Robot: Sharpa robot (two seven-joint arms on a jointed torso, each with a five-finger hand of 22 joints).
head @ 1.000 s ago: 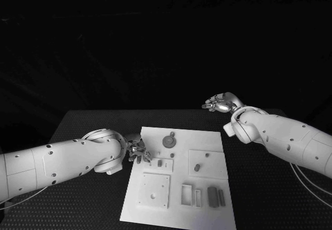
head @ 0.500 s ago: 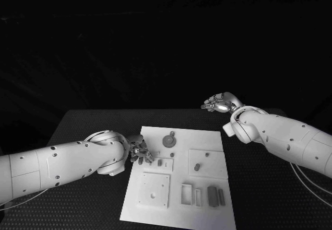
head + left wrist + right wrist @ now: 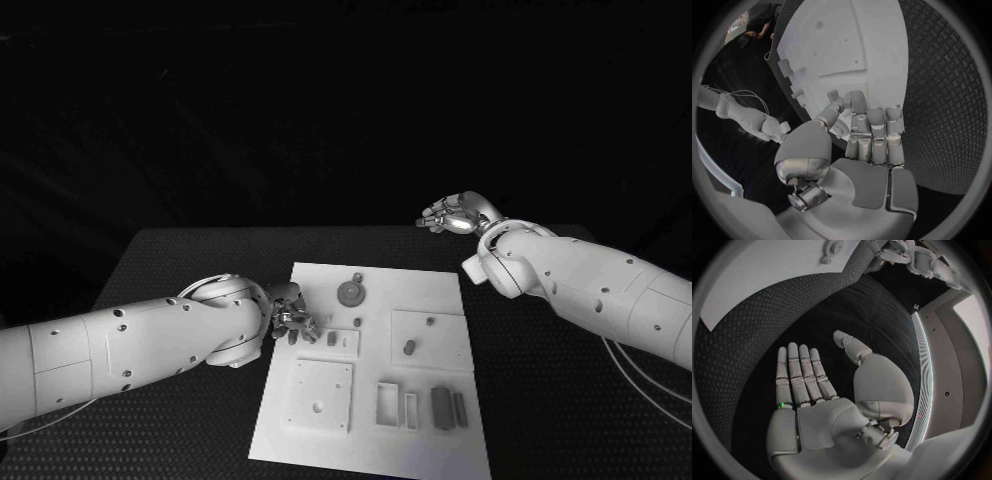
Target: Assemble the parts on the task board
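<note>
Head view: left hand (image 3: 290,319) sits at the left edge of the task board (image 3: 378,430), fingers curled, and I cannot tell from any view whether something small is pinched in them. Small upright part (image 3: 333,340) stands on the small oblong plate just beside those fingers, toward board centre; its long axis looks vertical. Round disc part (image 3: 352,294) lies a bit farther, toward the far edge. Oval part (image 3: 410,348) is on the right-hand plate, well apart from both hands. Right hand (image 3: 451,217) hovers off the board past its far right corner, flat and spread, holding nothing (image 3: 811,390). Left hand is clearly nearer; likely reach goes rightward onto the board.
</note>
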